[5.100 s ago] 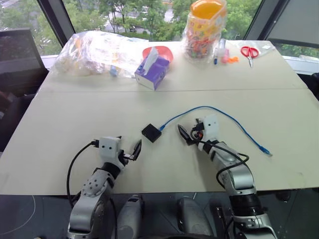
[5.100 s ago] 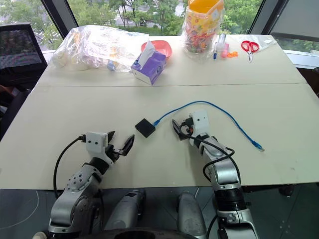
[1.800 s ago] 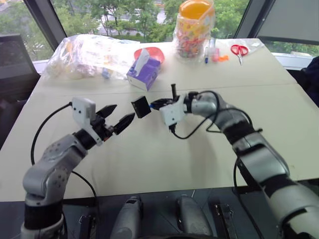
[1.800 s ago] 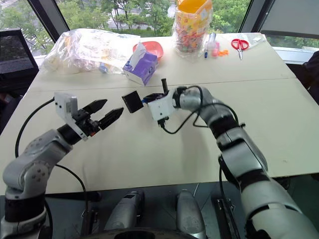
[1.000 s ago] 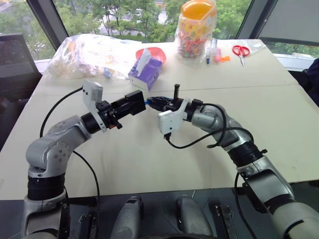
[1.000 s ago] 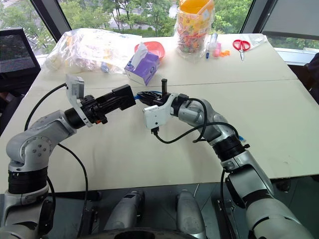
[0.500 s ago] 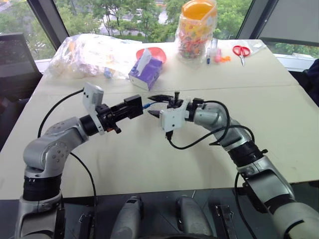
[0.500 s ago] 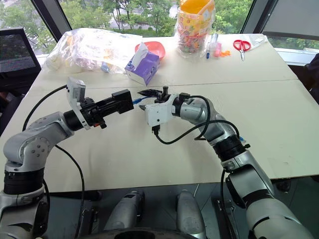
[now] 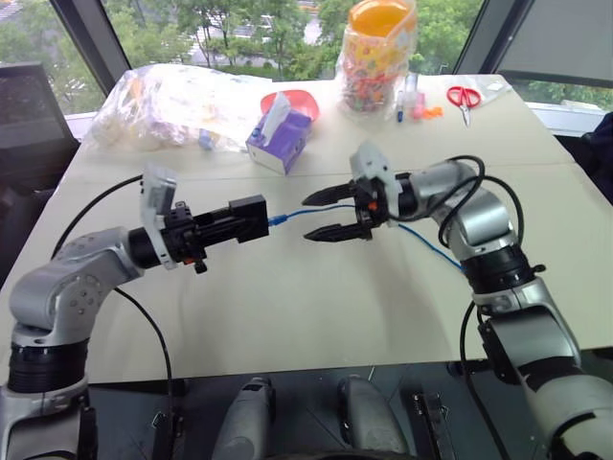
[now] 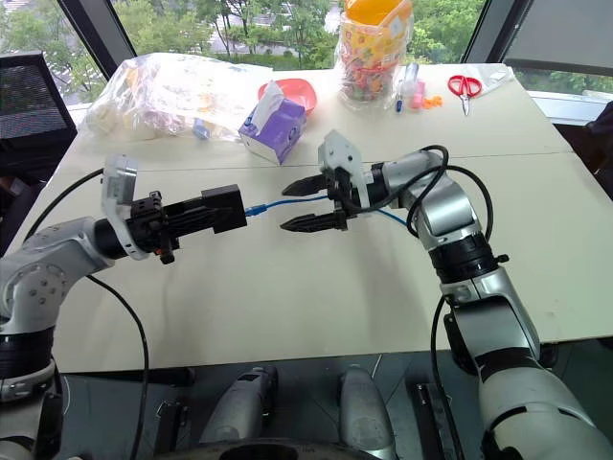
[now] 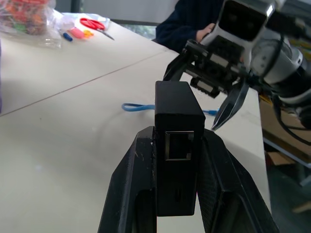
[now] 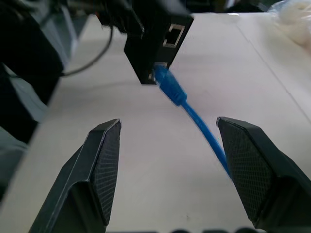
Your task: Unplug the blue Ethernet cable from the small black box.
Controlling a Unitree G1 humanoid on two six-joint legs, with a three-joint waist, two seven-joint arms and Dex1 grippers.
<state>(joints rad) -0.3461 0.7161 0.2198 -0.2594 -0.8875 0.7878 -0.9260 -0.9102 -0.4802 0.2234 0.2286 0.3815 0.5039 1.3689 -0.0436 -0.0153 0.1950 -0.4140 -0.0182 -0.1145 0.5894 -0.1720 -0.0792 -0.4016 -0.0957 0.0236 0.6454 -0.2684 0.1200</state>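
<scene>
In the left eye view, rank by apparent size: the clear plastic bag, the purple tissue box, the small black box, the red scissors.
1. clear plastic bag
2. purple tissue box
3–4. small black box and red scissors: too close to call; the box is raised nearer the camera, so the order is unsure

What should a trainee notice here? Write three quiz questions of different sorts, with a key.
1. True or false: the cable is plugged into the box.
2. Which claw holds the box? A. left claw B. right claw C. neither
3. Fill in: the right claw's jaws are ____, one on each side of the cable without gripping it.

Key:
1. True; in the right wrist view the blue plug sits in a port on the box, beside a free port.
2. A; it is shut on the box, off the table.
3. open
</scene>
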